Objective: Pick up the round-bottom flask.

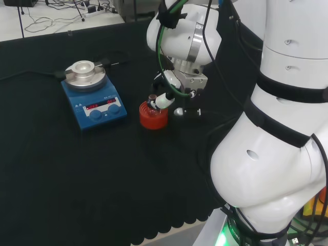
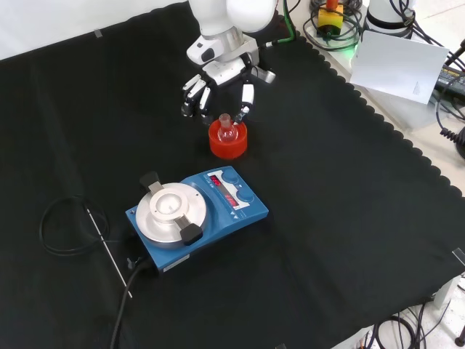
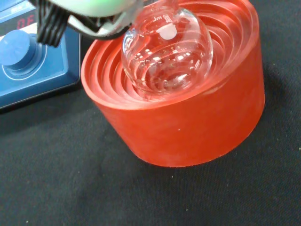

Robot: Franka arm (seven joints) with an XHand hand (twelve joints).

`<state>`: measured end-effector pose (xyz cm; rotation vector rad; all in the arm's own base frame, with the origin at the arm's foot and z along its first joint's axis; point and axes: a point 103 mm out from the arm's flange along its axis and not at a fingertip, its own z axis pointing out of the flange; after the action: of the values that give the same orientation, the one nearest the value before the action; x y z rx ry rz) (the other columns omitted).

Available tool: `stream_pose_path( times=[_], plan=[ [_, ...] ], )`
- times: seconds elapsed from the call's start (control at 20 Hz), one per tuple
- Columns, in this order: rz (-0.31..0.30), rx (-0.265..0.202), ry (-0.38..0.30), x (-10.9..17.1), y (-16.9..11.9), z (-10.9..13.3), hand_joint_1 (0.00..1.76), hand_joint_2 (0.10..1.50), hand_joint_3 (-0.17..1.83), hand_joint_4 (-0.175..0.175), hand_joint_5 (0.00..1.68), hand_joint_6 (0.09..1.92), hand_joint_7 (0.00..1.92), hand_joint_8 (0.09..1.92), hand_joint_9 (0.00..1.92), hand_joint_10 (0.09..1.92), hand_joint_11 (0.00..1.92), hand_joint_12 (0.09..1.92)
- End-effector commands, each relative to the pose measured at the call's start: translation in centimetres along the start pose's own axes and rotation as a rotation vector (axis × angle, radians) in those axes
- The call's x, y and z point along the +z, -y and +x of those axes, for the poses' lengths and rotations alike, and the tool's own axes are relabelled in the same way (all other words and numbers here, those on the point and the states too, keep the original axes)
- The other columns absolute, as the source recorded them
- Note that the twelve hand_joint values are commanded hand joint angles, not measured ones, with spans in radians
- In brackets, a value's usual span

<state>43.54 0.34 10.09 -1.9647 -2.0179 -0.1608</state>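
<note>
In the front view, read left to right: a coiled cable [image 2: 69,225] lies on the table [image 2: 349,240] at 9 o'clock from the hotplate [image 2: 196,214]. The stand [image 2: 227,139], a red ribbed ring, sits at about 1 o'clock from the hotplate, near it but apart. The flask [image 2: 227,131] rests in the stand, bulb down, neck up, so its long axis is close to vertical.

The hand [image 2: 218,87] hangs at 12 o'clock from the flask in this view. Its fingers [image 2: 195,98] point down at about 11 o'clock from the stand; one finger reaches down at about 1 o'clock, just beside the neck. The fingers are spread and only lightly bent, with the flask's neck between them. Whether any fingertip touches the glass cannot be told.

In the head view the hand [image 1: 179,84] lies at about 1 o'clock from the stand [image 1: 153,115], with one fingertip over its rim.

The wrist view shows the bulb [image 3: 167,49] seated in the ribbed hollow, clear and apparently empty.

Judgement: the neck stands between the fingers, so the coming move calls for closing around it, then lifting along the vertical axis.
</note>
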Motion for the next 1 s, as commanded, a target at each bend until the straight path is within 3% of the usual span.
stream_pose_path(
  times=[0.05, 1.0],
  plan=[
    [0.002, 0.003, 0.009, 0.10, -0.16, -0.16, 0.93, 0.62, 0.62, -0.018, 0.82, 0.68, 0.23, 0.60, 0.47, 0.63, 0.17, 1.37],
    [-0.007, -0.001, 0.011, 0.10, -0.62, 0.56, 0.95, 0.64, 0.63, -0.043, 0.98, 0.72, 0.28, 0.60, 0.53, 0.61, 0.21, 1.36]
  ],
)
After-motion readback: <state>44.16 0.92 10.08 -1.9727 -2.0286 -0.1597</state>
